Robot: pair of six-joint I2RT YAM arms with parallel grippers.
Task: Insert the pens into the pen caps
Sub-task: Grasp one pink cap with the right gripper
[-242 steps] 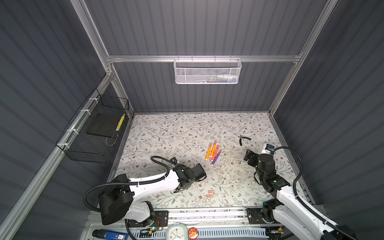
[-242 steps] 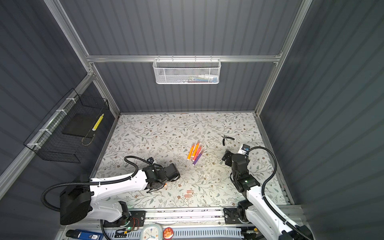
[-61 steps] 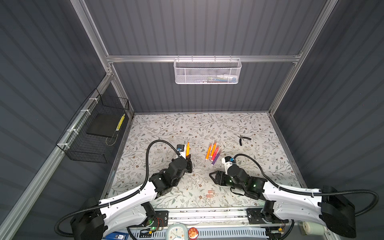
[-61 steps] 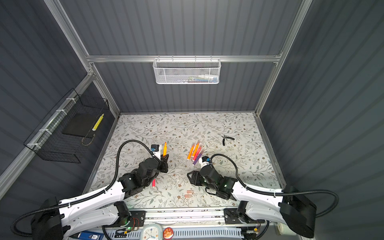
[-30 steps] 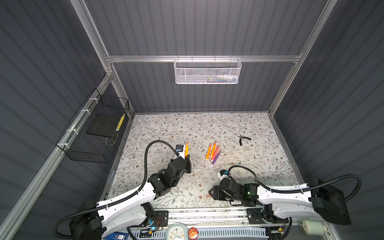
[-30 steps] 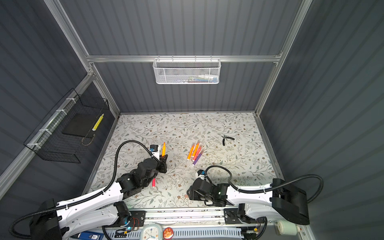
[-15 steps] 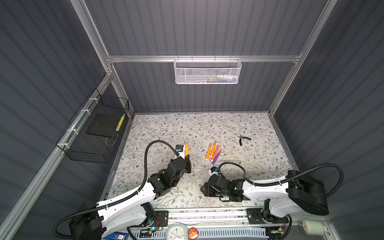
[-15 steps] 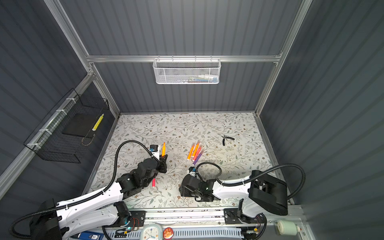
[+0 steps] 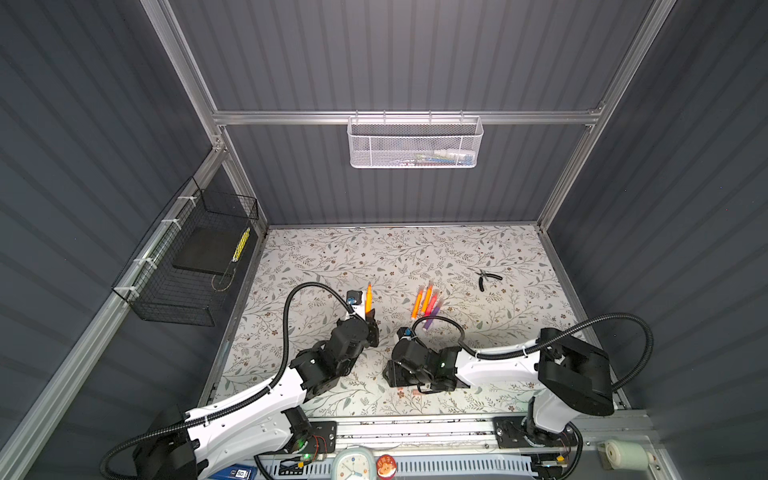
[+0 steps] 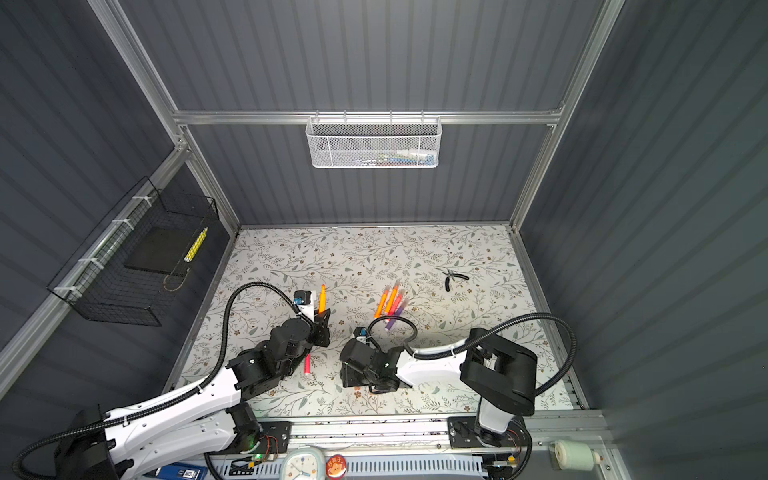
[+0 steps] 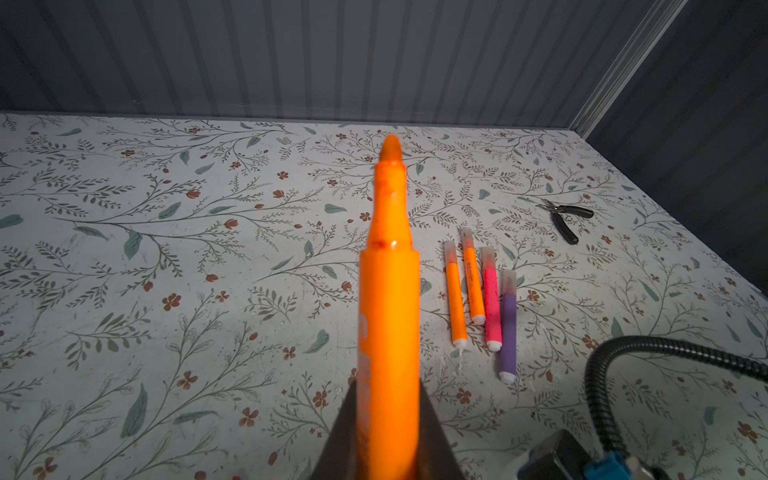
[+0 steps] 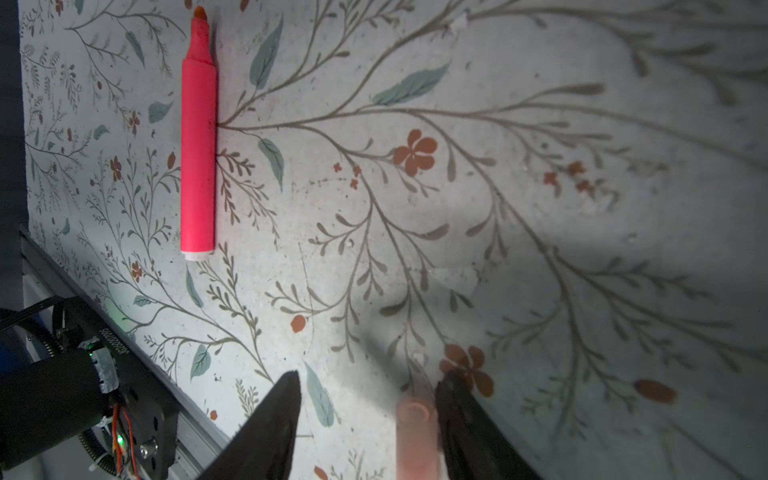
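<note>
My left gripper (image 11: 388, 392) is shut on an orange pen (image 11: 388, 291), which it holds upright, bare tip up, left of the table's middle (image 9: 368, 297) (image 10: 322, 300). Low over the table's front middle, my right gripper (image 12: 368, 384) is open. A translucent pinkish pen cap (image 12: 417, 432) lies between its jaws, against one finger (image 12: 465, 415) and clear of the other. A red-pink pen (image 12: 198, 158) lies uncapped on the table (image 10: 307, 365) under my left arm. Two orange pens, a pink one and a purple one (image 11: 482, 299) lie side by side mid-table (image 9: 426, 305), with translucent caps on.
Black-handled pliers (image 9: 486, 277) lie at the back right. The right arm's black cable (image 11: 623, 361) loops over the table near the row of pens. The metal front rail (image 12: 124, 340) runs close to my right gripper. Wire baskets hang on the back wall (image 9: 415, 143) and left wall (image 9: 187, 266).
My right gripper has slid left along the table's front and lowered around the pen cap, its jaws a little narrower. The left gripper has risen with the orange pen.
</note>
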